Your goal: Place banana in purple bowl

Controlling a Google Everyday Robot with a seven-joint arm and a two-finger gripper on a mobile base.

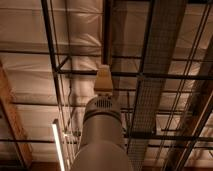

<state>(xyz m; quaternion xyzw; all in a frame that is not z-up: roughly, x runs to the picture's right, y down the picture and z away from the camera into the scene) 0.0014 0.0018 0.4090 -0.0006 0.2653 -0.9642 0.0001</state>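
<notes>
Hand (103,79) atop the upright arm (101,135), against ceiling trusses (150,76).

Dim warm light; a tube lamp (57,146) glows below-left of the raised hand (103,80).

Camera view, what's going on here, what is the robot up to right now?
The camera is looking up at the ceiling. The robot's arm rises through the middle of the view, with the gripper at its top end, held up towards the beams. Neither the banana nor the purple bowl is in view, so nothing is seen being handled. A lit tube light hangs at lower left.
</notes>
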